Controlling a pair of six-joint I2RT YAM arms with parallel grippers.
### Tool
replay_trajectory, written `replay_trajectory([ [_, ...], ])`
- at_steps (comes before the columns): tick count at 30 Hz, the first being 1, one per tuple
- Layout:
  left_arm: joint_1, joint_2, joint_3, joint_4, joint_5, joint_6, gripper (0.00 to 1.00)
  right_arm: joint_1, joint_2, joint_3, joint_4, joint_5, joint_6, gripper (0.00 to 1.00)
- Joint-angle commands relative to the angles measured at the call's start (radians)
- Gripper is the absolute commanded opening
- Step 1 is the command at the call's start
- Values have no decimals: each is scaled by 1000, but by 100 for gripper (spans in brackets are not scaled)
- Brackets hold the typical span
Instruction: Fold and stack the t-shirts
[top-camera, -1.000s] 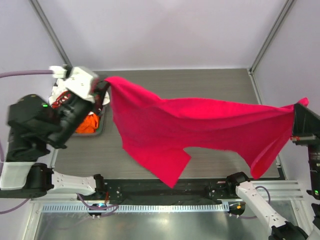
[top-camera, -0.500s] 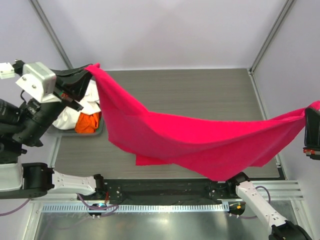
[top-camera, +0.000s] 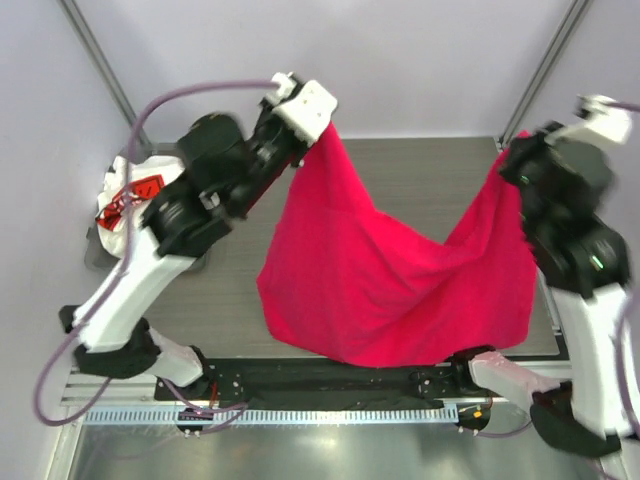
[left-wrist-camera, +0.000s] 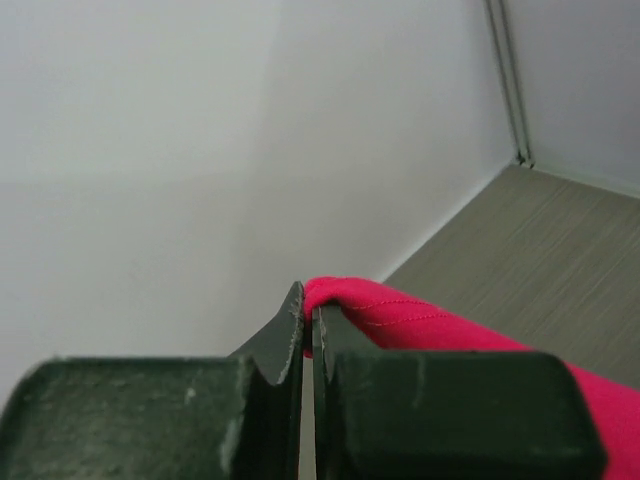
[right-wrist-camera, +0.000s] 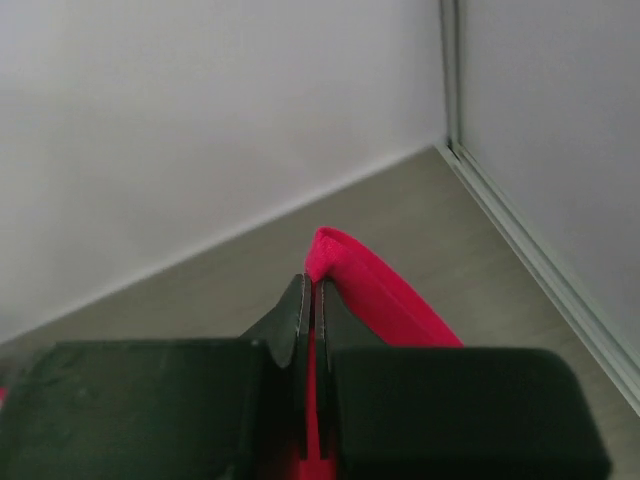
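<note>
Slippage looks likeliest: left gripper (left-wrist-camera: 307, 322) and right gripper (right-wrist-camera: 312, 300) each clench only a hem of the soft magenta-red t-shirt (top-camera: 390, 290) sagging toward the grey counter's (top-camera: 420, 165) near edge.

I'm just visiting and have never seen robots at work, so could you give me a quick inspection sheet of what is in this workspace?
Surface: grey striped table, partly hidden behind hanging cloth.
Job's things: red shirt held up between both hands, sagging in the middle; white shirt with a red-and-black print, bunched at the far left.
Clutter: nothing seen.
Grippers: left hand shut on the red shirt's edge; right hand shut on another edge.
Cables: purple cable arching over the left side.
Surroundings: pale walls, metal frame posts.
</note>
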Motion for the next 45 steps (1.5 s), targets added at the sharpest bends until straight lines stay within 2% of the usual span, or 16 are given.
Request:
replay_trajectory([
  [1, 290, 109, -11, 37, 247, -180, 0, -2, 191, -72, 10, 223, 36, 1],
  [4, 473, 289, 54, 11, 394, -350, 0, -77, 369, -69, 39, 269, 101, 1],
  [6, 536, 407, 131, -12, 409, -430, 0, -185, 472, -40, 41, 172, 151, 1],
  [7, 587, 533, 165, -32, 418, -455, 2, -214, 521, -17, 30, 139, 179, 1],
  [8, 610, 610, 277, -68, 433, -487, 7, -238, 634, 52, 10, 102, 188, 10],
  [9, 634, 638, 268, -34, 432, -610, 21, -264, 687, 96, -17, 53, 187, 40],
  [10, 683, 664, 207, -14, 447, -669, 74, -266, 748, 208, -100, 42, 181, 93],
  [11, 703, 685, 211, -20, 491, -721, 95, -267, 829, 259, -147, 41, 181, 99],
  [12, 716, 710, 229, -74, 501, -769, 100, -266, 861, 297, -186, 38, 181, 100],
  [14, 724, 764, 257, -137, 510, -776, 100, -264, 855, 296, -200, -10, 178, 100],
  [18, 724, 717, 179, -201, 438, -803, 100, -264, 746, 126, -145, -56, 181, 100],
  [24, 721, 436, -273, -94, 394, -869, 100, -215, 573, -263, 2, -218, 211, 100],
  [28, 714, 356, -546, 3, 409, -917, 100, -194, 540, -469, 134, -355, 227, 100],
  [30, 713, 365, -602, 52, 447, -927, 100, -186, 574, -521, 166, -404, 225, 100],
  [39, 711, 645, -486, 54, 461, -949, 100, -189, 807, -453, 193, -409, 191, 100],
  [45, 717, 889, -207, -47, 433, -931, 100, -218, 1017, -316, 187, -394, 161, 100],
])
